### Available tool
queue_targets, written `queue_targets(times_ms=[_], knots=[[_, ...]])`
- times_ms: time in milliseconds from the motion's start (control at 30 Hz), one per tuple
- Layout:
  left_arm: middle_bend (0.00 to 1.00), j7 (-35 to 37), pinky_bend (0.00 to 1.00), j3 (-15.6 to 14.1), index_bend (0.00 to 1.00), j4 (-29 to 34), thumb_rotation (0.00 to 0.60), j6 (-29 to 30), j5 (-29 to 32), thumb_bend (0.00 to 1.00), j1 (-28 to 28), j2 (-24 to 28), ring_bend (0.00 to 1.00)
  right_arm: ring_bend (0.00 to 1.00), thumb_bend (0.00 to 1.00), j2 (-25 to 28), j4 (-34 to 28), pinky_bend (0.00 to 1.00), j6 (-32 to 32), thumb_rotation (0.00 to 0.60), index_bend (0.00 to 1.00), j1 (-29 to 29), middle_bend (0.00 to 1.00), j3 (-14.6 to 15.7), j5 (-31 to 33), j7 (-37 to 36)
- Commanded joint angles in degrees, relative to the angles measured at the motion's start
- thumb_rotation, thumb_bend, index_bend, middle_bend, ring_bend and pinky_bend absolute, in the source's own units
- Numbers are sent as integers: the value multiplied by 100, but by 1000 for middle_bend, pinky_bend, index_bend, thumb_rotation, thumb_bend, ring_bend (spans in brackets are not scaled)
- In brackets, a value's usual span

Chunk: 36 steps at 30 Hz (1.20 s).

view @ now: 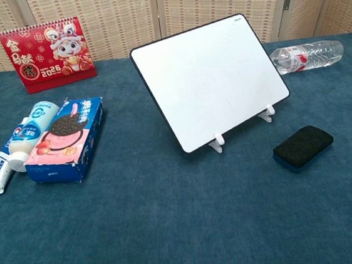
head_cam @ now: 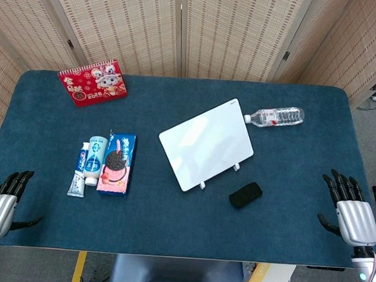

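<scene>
A table (head_cam: 170, 229) covered in dark blue cloth is seen from above and from the front. At its far left corner a red desk calendar (head_cam: 92, 82) is stood upright. Near the left side, a white and blue toothpaste tube (head_cam: 79, 171), a white and blue bottle (head_cam: 95, 159) and a blue and pink cookie box (head_cam: 118, 163) are laid side by side. A white rectangular board (head_cam: 206, 143) is propped tilted on small white feet at the middle. A clear plastic water bottle (head_cam: 276, 116) is laid on its side just beyond the board's far right corner, and a black eraser block (head_cam: 245, 194) is placed near its front right.
</scene>
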<state>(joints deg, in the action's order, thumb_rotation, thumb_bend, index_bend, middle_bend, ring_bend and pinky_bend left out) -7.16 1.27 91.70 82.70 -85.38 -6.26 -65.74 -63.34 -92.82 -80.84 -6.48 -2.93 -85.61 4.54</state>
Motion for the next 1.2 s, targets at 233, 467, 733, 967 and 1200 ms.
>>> queue_targets(times_ms=[233,467,733,967,1200], knots=[[121,-132,300,-17,0,30,539,-238,155,134,-65,-36,111,0,282,-145,201,0,210,600,1,-188,0,133,-350,-149],[121,271,306,144,0,-98,545,-314,396,133,-104,59,116,0,281,-224,372,0,1316,600,150,-1180,0,224,-1127,-679],[121,436,306,239,0,-113,551,-197,561,133,-29,127,116,0,281,-591,121,0,2654,600,231,-1891,0,-117,-200,1081],[121,424,308,252,0,-104,556,-261,687,132,-19,142,119,0,282,-1051,255,0,3041,600,236,-2175,0,-222,656,2383],[121,393,311,255,0,-31,589,-229,715,132,8,168,121,0,281,-1647,705,0,3137,600,235,-2418,0,-237,1071,2855]])
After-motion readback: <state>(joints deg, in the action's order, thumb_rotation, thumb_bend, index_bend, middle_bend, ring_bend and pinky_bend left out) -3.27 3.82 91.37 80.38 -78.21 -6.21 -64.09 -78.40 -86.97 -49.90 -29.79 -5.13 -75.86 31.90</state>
